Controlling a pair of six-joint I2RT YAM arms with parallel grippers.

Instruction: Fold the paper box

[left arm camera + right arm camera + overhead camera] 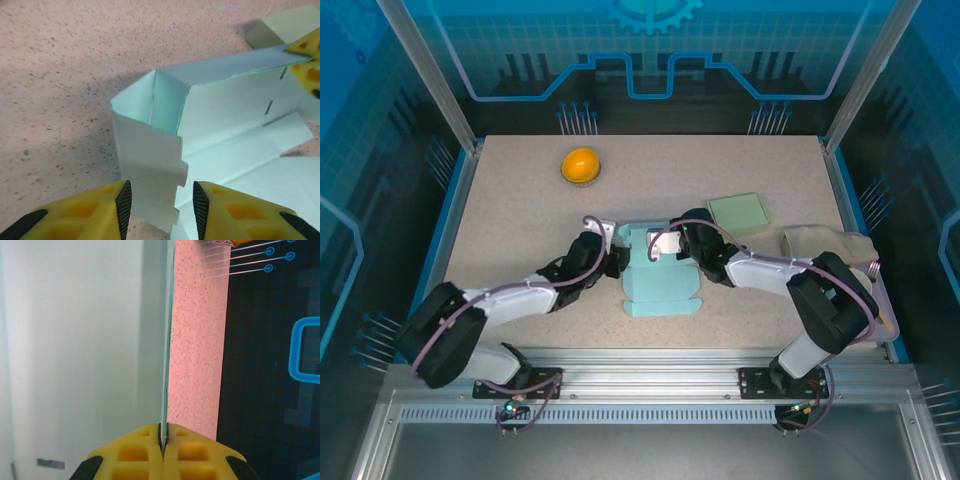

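A speckled beige surface [520,200] fills the work cell, with two robot arms bolted at its near edge.

The left arm [520,295] lies low and reaches forward and to its right toward the middle of the surface. The right arm [770,272] mirrors it, stretched low and to its left. Their tips meet from opposite sides at one pale blue-green paper box [660,290], which is partly folded near the centre of the surface. Its far end is raised into walls and its near end lies flat.

The left pincer [617,258] is at the box's left wall. In the left wrist view its jaws stand partway apart [161,200], with an upright notched flap of the box [150,165] in the gap and a sliver of space at one pad, so nothing is clamped.

The right pincer [670,243] is at the box's far wall. In the right wrist view its jaws are closed [163,432], pinching the thin edge of an upright panel of the box [75,340].

One crumpled beige cloth [825,245] lies at the right edge. One flat green square pad [738,213] sits just beyond the right pincer. One round orange object [580,165] rests well apart, at the far left.
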